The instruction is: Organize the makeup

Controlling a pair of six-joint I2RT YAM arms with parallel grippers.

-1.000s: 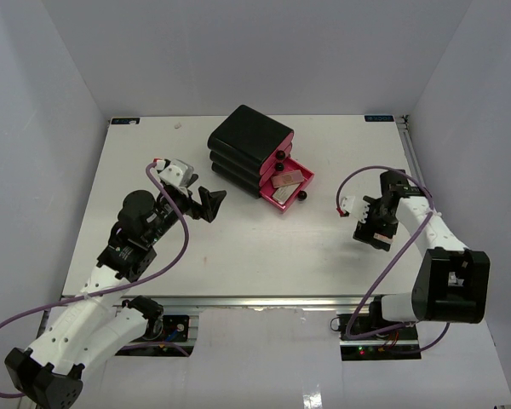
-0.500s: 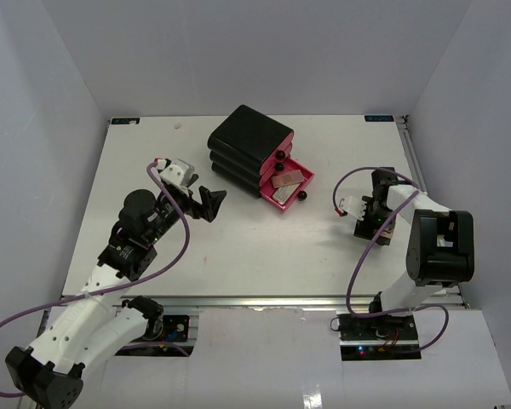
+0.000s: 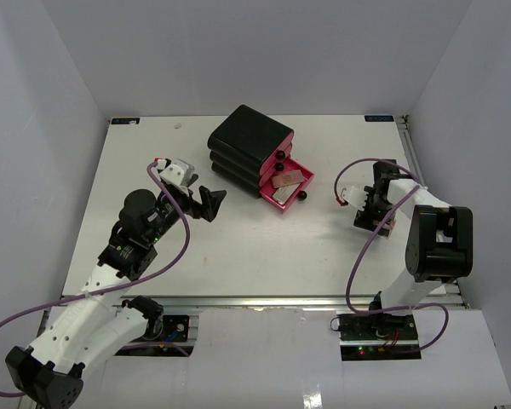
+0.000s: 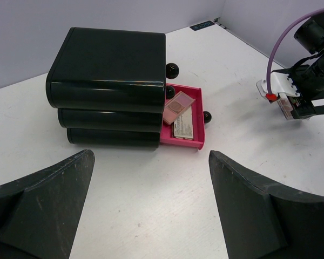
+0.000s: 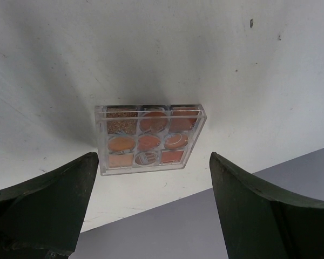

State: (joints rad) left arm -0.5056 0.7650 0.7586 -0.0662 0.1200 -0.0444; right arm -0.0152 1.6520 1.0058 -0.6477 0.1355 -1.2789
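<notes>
A clear square palette [image 5: 150, 139] with orange and brown pans lies flat on the white table, close to its right edge. My right gripper [image 5: 152, 160] hangs over it, open, one finger on each side, touching nothing; from above the gripper [image 3: 375, 215] hides the palette. My left gripper [image 4: 150, 162] is open and empty over bare table in front of the box; it also shows in the top view [image 3: 208, 203]. The open pink bottom drawer [image 4: 198, 123] holds a flat pink palette [image 4: 178, 104] and a slim tan case [image 4: 184, 125].
The big black box [image 3: 249, 146] with pink drawers stands at the back centre, its bottom drawer [image 3: 305, 182] pulled out to the right. The table's right edge [image 5: 167, 211] runs just past the clear palette, with a grey wall beyond.
The right arm has folded in and its wrist has shifted slightly toward the far side, staying over the same spot. The left arm has not moved.
</notes>
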